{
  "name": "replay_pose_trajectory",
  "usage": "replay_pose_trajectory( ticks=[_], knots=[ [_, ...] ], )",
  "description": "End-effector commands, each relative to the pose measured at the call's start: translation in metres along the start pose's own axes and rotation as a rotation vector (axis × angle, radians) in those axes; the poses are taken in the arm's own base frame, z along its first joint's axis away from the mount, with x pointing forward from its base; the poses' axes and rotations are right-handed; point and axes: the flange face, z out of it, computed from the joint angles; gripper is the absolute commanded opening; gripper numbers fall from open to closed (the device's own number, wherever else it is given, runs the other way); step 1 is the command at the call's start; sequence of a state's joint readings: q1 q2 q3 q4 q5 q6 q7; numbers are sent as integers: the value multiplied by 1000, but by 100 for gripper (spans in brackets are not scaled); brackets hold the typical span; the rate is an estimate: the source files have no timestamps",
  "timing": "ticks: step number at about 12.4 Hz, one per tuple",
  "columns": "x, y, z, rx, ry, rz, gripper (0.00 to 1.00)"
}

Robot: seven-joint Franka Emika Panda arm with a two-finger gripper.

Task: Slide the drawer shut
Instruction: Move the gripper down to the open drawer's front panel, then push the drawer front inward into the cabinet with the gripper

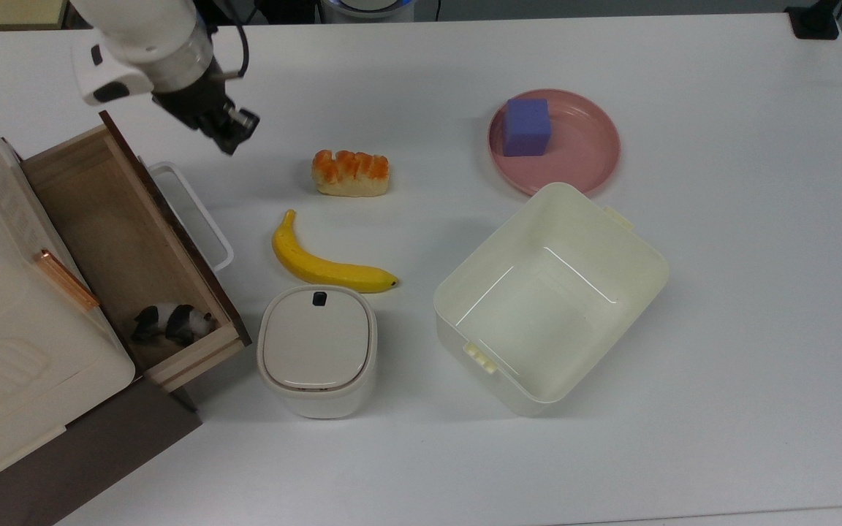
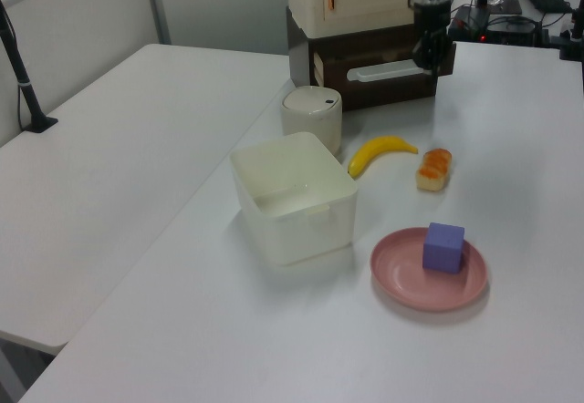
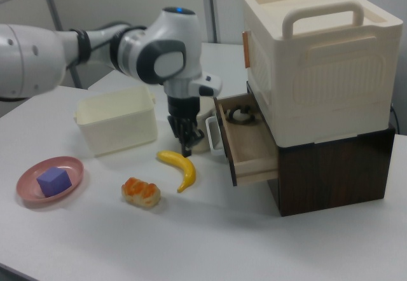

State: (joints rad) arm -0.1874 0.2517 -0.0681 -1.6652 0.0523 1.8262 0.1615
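While the drawer [image 1: 129,241] stands open, the tool [image 1: 231,137], fingers pressed together, hovers near its handle [image 1: 194,215]; pushing comes next.

We see a bright, even overhead light on the white worktop [image 1: 721,329], soft short shadows beside the cream tub [image 1: 549,299] and under the open drawer [image 1: 129,241], faint glare lines on the tub's floor, and the left view slightly hazy.

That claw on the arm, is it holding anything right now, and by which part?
Nothing is held. The gripper hangs in the air near the drawer, short of its white handle.
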Motion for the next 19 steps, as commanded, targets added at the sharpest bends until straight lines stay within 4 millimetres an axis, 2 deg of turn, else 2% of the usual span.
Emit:
replay_pose_trajectory(
  ticks=[1, 3, 10, 14, 18, 19],
  knots=[
    [27, 2, 50, -86, 73, 79, 0],
    [41, 2, 68, -86, 128, 129, 0],
    [61, 42, 51, -21, 272, 358, 0],
    [75, 66, 49, 18, 367, 477, 0],
    [84, 88, 40, 44, 463, 534, 0],
    [88, 90, 45, 48, 478, 537, 0]
  ],
)
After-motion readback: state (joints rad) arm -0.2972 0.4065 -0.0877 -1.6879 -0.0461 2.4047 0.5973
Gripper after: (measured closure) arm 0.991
